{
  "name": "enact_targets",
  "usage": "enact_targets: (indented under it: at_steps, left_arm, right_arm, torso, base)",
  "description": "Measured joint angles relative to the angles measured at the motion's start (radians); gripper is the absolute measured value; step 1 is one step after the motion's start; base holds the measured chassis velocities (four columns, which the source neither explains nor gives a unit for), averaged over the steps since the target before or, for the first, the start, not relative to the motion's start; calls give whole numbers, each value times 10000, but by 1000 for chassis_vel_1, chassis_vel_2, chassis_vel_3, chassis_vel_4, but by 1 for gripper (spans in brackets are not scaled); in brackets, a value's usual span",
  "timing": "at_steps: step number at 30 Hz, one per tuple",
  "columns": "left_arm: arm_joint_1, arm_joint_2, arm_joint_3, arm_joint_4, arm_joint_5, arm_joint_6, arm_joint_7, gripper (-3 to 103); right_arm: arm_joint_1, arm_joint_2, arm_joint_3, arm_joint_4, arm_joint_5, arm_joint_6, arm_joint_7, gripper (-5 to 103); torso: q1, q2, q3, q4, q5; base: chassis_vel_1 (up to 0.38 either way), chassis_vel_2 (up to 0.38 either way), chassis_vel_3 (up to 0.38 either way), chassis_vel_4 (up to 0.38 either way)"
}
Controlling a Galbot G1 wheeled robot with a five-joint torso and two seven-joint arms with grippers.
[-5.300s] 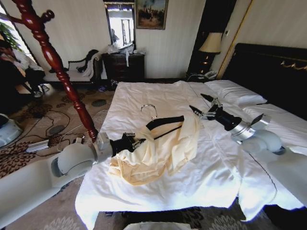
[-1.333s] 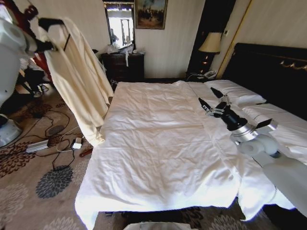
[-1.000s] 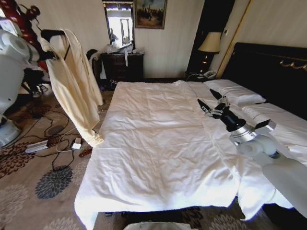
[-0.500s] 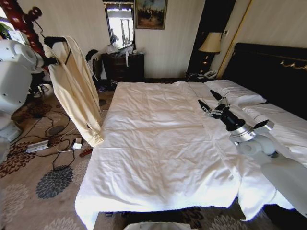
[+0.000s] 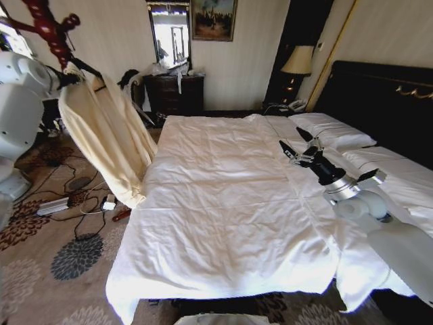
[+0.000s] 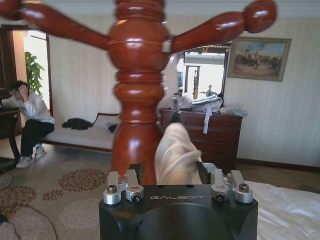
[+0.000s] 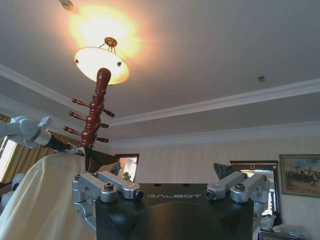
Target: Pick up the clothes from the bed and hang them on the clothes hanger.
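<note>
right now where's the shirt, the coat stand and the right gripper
shirt [image 5: 108, 145], head view, mid body
coat stand [image 6: 139, 95], left wrist view, turned post
right gripper [image 5: 289, 144], head view, between fingertips

The bed [image 5: 223, 203] is in the middle, with the right gripper [image 5: 292, 147] held over its right side, near the pillows [image 5: 331, 130]. The shirt [image 5: 108, 135] hangs to the left of the bed, on the wooden coat stand [image 5: 51, 27]. A dresser [image 5: 172, 95] stands behind the bed, by the far wall.
</note>
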Motion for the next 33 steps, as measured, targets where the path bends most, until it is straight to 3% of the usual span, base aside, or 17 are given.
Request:
enact_targets:
  at_steps: [7,9,10,17,23,25,27,29,31,32,33]
  left_arm:
    - [973,758,-638,-1487,-111,-51,-486,93]
    - [1142,862,-841,-1687,-149,-159,-539,93]
    - [1352,989,-1118,-1936,-226,-362,-584,99]
    - [2457,1993,-2331,-3790,-1256,-1531,-492,100]
    - [3581,3061,-2989,-5763,-1781,-1709,-637,100]
    - [4297,3776,-3302,-6700,-1814,-1736,-848,100]
    - [5344,4847,-3579,-8026,-1694,-2063,-1428,100]
    - [5748,5180,-3680,-8524,-1674,-2259,-1784,100]
    - [6637,5697,-3800,-9701,-1652,-3218,-2858,100]
    - [6637,5697,-3800,-9701,-1652,-3218,-2858,100]
    - [6998,5711,-3845,-10093,-1499,-3730,-3298,100]
  right_arm:
    - [-80,51,67,165,-14,-14,55,100]
    - [-88,64,79,189,-16,-21,145,100]
    - [-106,74,103,230,-16,-44,339,100]
    - [-202,186,192,261,-20,-130,1518,100]
    - [-273,425,362,417,-37,-382,2421,100]
    - [-383,694,541,547,-61,-600,3172,100]
    - [-715,1086,939,724,-362,-900,4200,100]
    - [-933,1293,1195,789,-659,-982,4567,100]
    - [-1594,1853,1911,909,-1623,-952,5147,100]
    - [-1594,1853,1911,909,-1623,-952,5147,100]
    - [-2078,2150,2375,1052,-1980,-918,5280,100]
  torso:
    - [0,0,0,-7,1]
    - [0,-2,0,-6,0]
    - [0,-2,0,-4,1]
    - [-1,-2,0,-2,3]
    - [0,-1,-1,-7,5]
    - [0,-1,-2,-6,1]
    - [0,-1,-2,9,0]
    - [-1,0,-3,12,0]
    - [-2,0,-4,7,5]
    - [-2,0,-4,7,5]
    - [-2,0,-3,2,11]
  base:
    - [0,0,0,0]
    - [0,0,0,0]
    - [0,0,0,0]
    - [0,0,0,0]
    - [0,0,0,0]
    - [0,0,0,0]
    - [0,0,0,0]
    - [0,0,0,0]
    - [0,0,0,0]
    - [0,0,0,0]
    - [0,0,0,0]
